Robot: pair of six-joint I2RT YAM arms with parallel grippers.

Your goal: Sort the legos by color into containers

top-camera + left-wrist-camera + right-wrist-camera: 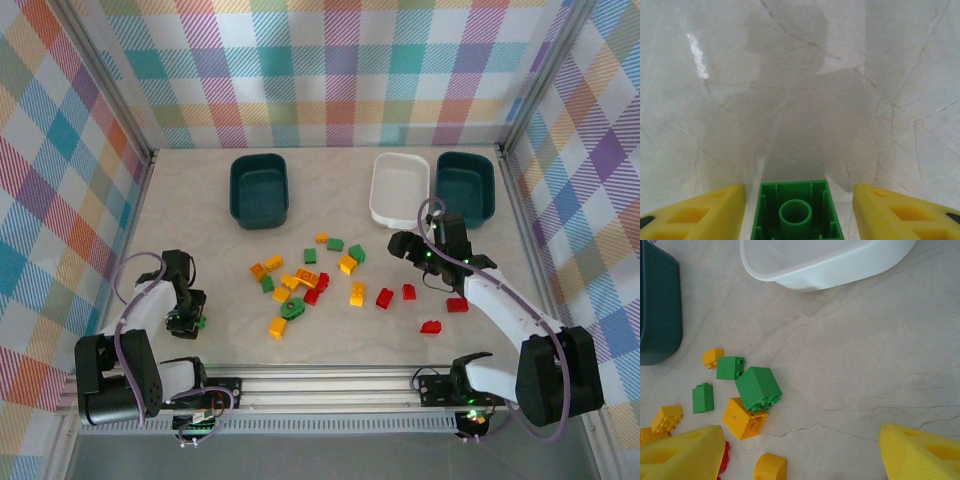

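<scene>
The legos lie scattered mid-table in green, yellow-orange and red, with a few red ones to the right. One green lego sits apart at the near left. My left gripper stands over it, open. In the left wrist view the green lego shows its hollow underside between the yellow fingers, with a gap on each side. My right gripper hangs open near the white container, nothing between its fingers. A green lego leans on a yellow one.
Two dark teal containers stand at the back, one on the left and one at the far right beside the white one. The right wrist view has the white tub and a teal tub. Checked walls close in the table.
</scene>
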